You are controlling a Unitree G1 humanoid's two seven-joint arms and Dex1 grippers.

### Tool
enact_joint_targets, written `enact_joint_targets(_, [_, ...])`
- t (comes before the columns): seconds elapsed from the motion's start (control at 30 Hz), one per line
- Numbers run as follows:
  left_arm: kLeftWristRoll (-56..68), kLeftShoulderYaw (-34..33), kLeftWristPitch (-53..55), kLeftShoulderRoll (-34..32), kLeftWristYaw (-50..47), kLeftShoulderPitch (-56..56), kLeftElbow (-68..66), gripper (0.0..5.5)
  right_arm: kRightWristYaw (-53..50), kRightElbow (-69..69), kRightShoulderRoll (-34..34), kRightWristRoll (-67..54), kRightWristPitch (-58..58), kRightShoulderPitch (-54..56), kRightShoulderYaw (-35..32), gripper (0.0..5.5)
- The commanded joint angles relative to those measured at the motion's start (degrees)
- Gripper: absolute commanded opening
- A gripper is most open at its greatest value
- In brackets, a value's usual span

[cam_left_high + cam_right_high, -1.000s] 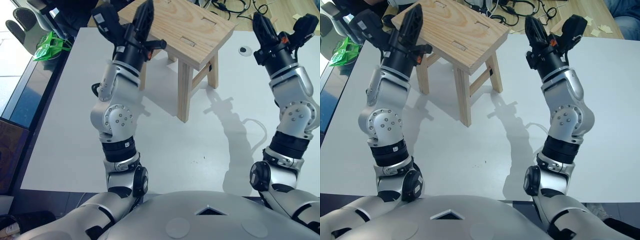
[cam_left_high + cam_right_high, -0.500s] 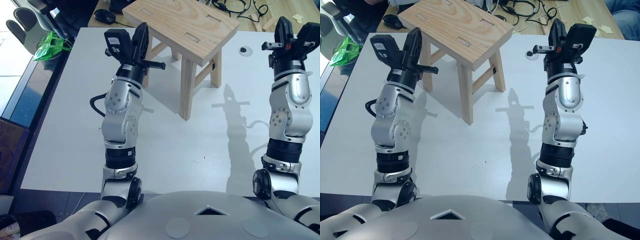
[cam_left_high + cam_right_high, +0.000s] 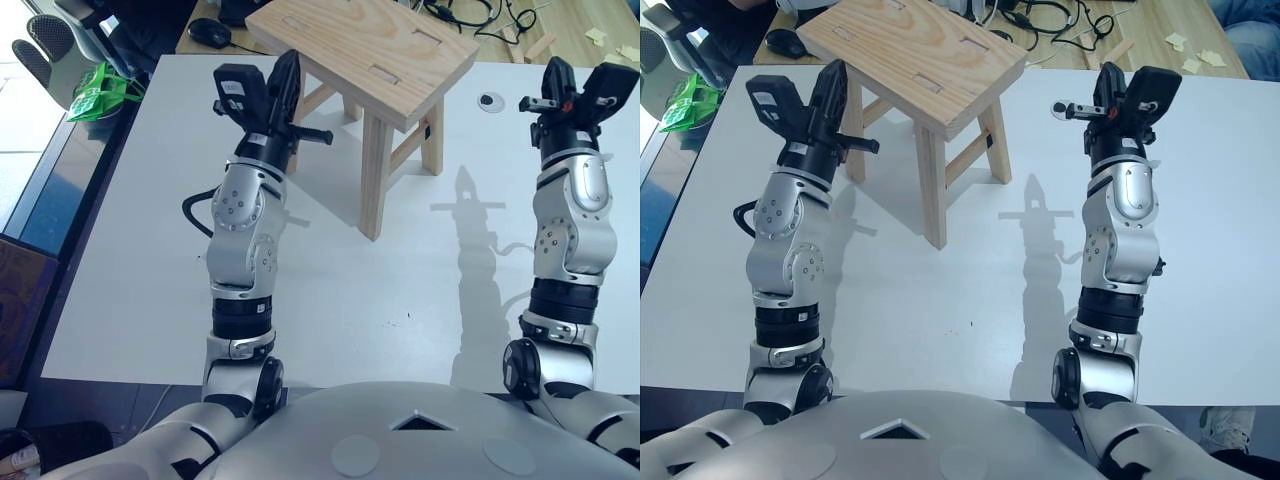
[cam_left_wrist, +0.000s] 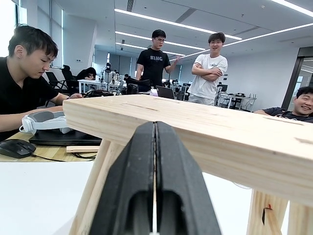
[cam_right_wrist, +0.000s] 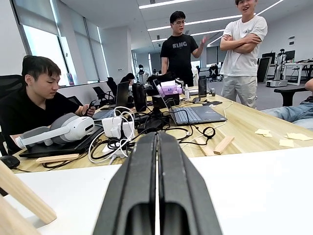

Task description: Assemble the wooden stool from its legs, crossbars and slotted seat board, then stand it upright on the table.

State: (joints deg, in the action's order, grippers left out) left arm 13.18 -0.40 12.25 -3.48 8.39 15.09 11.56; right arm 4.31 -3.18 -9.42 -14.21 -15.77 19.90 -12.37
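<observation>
Stool [image 3: 370, 55] stands upright in the upper middle of the head frames, on the white bench [image 3: 140, 250], with its slotted seat board [image 3: 910, 50] on top. To my judgement the assembly looks finished.

The left gripper [image 3: 288, 62] is just beside the left edge of the seat, and the right gripper [image 3: 556, 68] is at the upper right, well apart from the wood. On both, the jaws are pressed together and hold nothing.

The main risk, I think, is on the left side. A careless sideways move of that arm could knock a leg or catch the seat edge, and then the stool could tip or slide toward the far edge of the bench, which is close behind it.

Some things are hard to judge. The top of the frame cuts the far corner of the seat. The seat hides the rear legs and most crossbars, so I cannot tell if every joint is fully in or if all feet sit flat. I also cannot tell whether the left gripper touches the wood.
</observation>
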Motion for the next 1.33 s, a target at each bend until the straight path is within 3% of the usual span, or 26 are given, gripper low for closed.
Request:
enact_joint_targets(0.03, [0.78,0.43,0.00,0.22,1.45,-0.33,-0.02,0.03,0.09,1.01,-0.22,-0.01,-0.98,1.08,0.27,0.00])
enact_joint_targets(1.33, [3.28,-3.03,1.90,1.38,-0.16,0.78,-2.96,0.03,0.42,2.72,1.32,-0.17,1.50,1.97,0.39,0.00])
